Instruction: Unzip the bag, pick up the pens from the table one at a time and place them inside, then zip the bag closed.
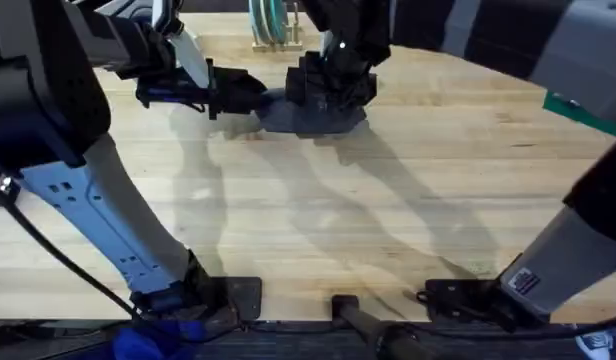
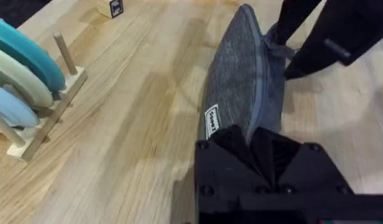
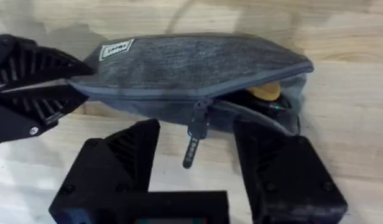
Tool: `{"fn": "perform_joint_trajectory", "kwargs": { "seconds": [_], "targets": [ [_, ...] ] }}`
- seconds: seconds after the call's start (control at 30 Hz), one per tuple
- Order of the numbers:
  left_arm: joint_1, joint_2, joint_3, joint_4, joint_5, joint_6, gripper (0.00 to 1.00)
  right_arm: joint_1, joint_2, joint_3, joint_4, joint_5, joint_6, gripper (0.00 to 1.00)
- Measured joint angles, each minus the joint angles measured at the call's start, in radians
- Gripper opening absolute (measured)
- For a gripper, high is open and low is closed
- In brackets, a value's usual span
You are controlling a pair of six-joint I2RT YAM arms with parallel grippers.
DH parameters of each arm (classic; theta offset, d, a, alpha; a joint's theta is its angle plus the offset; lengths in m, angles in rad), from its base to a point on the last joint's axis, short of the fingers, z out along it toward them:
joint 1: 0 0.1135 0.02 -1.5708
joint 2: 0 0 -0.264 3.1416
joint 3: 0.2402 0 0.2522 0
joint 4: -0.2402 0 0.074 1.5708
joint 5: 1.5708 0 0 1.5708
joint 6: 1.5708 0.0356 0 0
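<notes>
The oblong blue-grey fabric pouch (image 1: 310,113) lay on the light wooden plank table (image 1: 388,220) near its far edge, roughly midway along that edge. Both hands were positioned at the pouch.

The left hand (image 1: 226,95) met the pouch at one rounded end. In the left wrist view its black fingers (image 2: 241,146) were closed narrowly on the fabric of that end, just beyond a small white label (image 2: 212,122) sewn to the pouch side. The same hand appeared in the right wrist view, clamped on the labelled end.

The right hand (image 1: 328,85) sat directly over the pouch's middle. In the right wrist view its two fingers (image 3: 132,149) stood wide apart, one on each side of the small dark zipper pull tab (image 3: 193,144), which hung down in the gap between them without visible contact. Beyond the slider, toward the end opposite the left hand, the zipper was parted, and a yellow item (image 3: 266,92) and dark contents showed inside the opening.

A wooden peg rack holding teal and pale discs (image 2: 20,81) stood on the table beside the pouch, nearer the far edge.
</notes>
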Motion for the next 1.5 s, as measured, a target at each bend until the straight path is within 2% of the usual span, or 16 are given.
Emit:
{"fn": "perform_joint_trajectory", "kwargs": {
  "seconds": [0.07,0.17,0.33,0.73,1.5],
  "targets": [
    [0.000,0.000,0.000,0.000,0.000,0.000,0.041,0.001,0.017,0.002,0.003,0.000,0.000,0.673],
    [-0.001,0.000,0.000,0.000,0.000,0.000,0.041,0.000,0.040,0.002,0.006,0.001,0.000,0.513],
    [-0.001,0.000,0.000,0.000,0.000,0.000,0.041,0.000,0.045,0.002,0.009,0.001,-0.001,0.432],
    [-0.001,0.000,0.000,0.000,0.000,0.000,0.041,0.001,0.046,0.002,0.011,0.013,-0.008,0.043],
    [-0.001,0.000,0.000,0.000,0.000,0.000,0.041,0.014,0.046,0.012,-0.026,0.048,-0.013,0.033]
  ]
}}
